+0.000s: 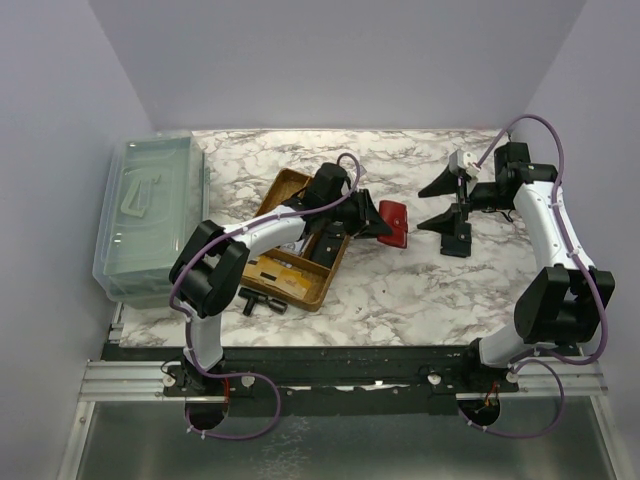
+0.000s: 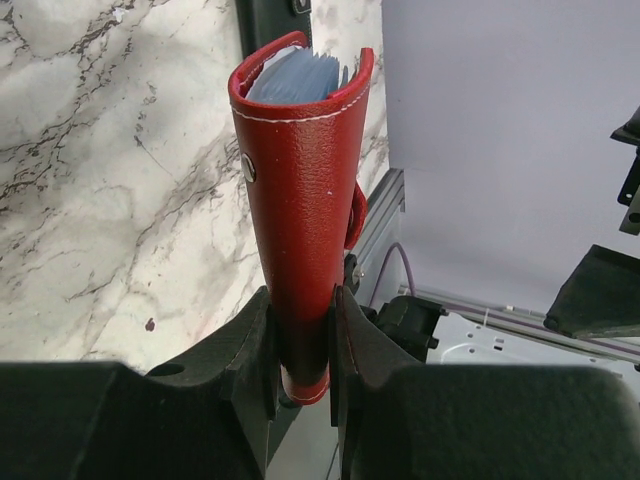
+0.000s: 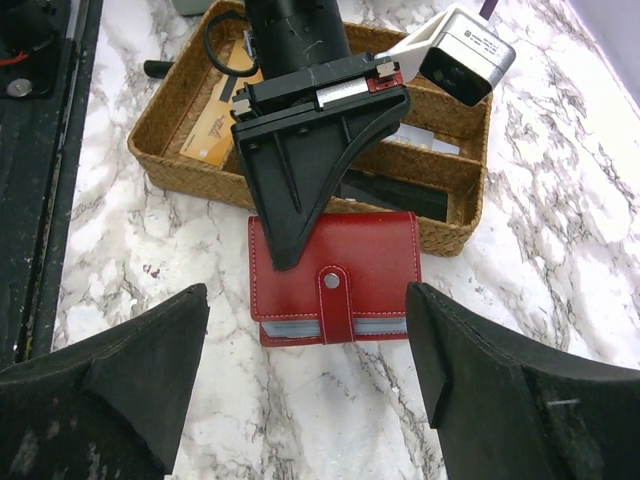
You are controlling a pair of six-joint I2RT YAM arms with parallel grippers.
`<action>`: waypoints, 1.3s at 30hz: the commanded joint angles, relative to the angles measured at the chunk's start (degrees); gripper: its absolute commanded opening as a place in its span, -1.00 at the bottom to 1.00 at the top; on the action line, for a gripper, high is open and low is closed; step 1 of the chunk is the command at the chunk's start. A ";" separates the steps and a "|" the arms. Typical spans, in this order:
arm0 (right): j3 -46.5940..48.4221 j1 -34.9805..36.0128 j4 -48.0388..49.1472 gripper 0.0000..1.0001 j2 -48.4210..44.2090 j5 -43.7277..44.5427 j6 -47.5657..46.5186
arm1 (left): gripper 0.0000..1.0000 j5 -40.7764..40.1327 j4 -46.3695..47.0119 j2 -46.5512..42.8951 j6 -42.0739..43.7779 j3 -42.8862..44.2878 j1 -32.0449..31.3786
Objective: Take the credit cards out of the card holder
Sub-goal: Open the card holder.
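The red leather card holder [image 1: 394, 222] is just right of the wicker tray, its snap strap closed. My left gripper [image 1: 378, 222] is shut on its spine end; the left wrist view shows the holder [image 2: 300, 200] pinched between the fingers [image 2: 252, 350], with pale card sleeves at its far open edge. In the right wrist view the holder [image 3: 335, 275] faces the camera with the left finger over its top left corner. My right gripper [image 1: 437, 205] is open wide, empty, a short way right of the holder, which sits between its fingertips [image 3: 165, 370]. No card is out.
A wicker tray [image 1: 330, 285] holds cards and dark items left of the holder. A clear plastic lidded box [image 1: 150, 215] stands at the far left. A small black tool [image 1: 262, 302] lies in front of the tray. Walls enclose the marble table [image 1: 420, 290].
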 commanded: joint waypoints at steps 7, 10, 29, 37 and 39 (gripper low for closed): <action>0.85 0.90 -2.03 0.73 0.16 0.78 -2.98 | -1.00 -1.44 -2.45 -3.37 -0.35 1.77 -1.24; 0.92 1.29 -2.32 0.74 0.18 0.89 -3.15 | -1.00 -1.94 -2.58 -3.91 -0.79 1.19 -1.44; 1.03 3.13 -3.71 0.74 -0.20 4.84 -4.27 | -1.00 -2.67 -2.85 -4.64 -3.13 0.72 -2.36; -0.33 5.30 -1.37 0.74 -0.98 9.25 -4.08 | -1.00 -2.58 -3.02 -4.14 -4.63 1.05 -2.56; -0.20 5.96 -1.38 0.74 -0.97 9.57 -4.12 | -1.00 -2.64 -3.10 -4.16 -4.92 0.95 -2.62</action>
